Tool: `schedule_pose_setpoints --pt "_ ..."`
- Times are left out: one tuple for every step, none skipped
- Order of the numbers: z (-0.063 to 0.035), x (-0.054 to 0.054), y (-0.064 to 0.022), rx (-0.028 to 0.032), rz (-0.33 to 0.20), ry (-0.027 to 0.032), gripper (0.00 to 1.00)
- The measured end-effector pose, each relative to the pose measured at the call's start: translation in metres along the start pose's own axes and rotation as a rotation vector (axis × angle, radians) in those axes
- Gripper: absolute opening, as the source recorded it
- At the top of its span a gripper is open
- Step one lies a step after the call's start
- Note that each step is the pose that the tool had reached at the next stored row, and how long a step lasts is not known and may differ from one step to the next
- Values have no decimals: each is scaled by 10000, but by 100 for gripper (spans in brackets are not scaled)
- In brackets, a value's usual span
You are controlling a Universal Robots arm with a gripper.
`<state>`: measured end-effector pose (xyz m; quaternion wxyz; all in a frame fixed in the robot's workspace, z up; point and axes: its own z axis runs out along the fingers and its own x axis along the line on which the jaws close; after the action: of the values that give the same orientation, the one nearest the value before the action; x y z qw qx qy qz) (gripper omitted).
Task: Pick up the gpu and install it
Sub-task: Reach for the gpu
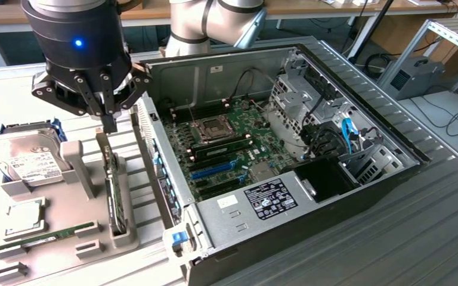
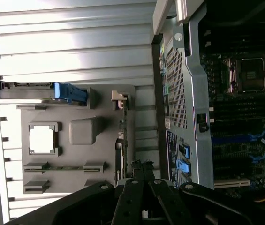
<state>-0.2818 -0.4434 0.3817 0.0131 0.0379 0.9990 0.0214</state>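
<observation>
Item: gripper (image 1: 108, 122) (image 2: 140, 165), fingers pressed together with nothing seen between them, pointed straight down for an approach from above. Just beneath them the gpu (image 1: 116, 196) (image 2: 121, 140) is stood on edge in a slot of the grey holder (image 1: 64, 262), its upper edge thus offered for grasping; it is not yet lifted. On the exterior view's right the open computer case (image 1: 213, 74) is laid on its side, blue slots (image 1: 213, 171) exposed. The hard drive (image 1: 30, 161) label and the black sticker (image 1: 271, 199) are printed too small to be read.
</observation>
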Motion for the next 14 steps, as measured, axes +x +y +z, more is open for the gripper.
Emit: schedule_pose_setpoints --pt "0 0 -2 1 0 0 11" --pt "0 0 -4 0 0 0 11" --pt "0 -1 -7 0 0 0 11" --pt "-1 -1 -9 1 0 0 11" --pt "0 -1 -12 0 0 0 11" --pt "-1 -1 -15 0 0 0 11" --pt "-1 -1 -18 1 0 0 11" --pt "-1 -2 -20 0 0 0 11" --pt "-1 -2 -22 0 0 0 11" --pt "-1 -2 -24 0 0 0 11" --pt "-1 -2 -26 0 0 0 11" --pt "-1 -2 -28 0 0 0 11" --pt "-1 -2 -30 0 0 0 11" --pt "-1 -2 -33 0 0 0 11"
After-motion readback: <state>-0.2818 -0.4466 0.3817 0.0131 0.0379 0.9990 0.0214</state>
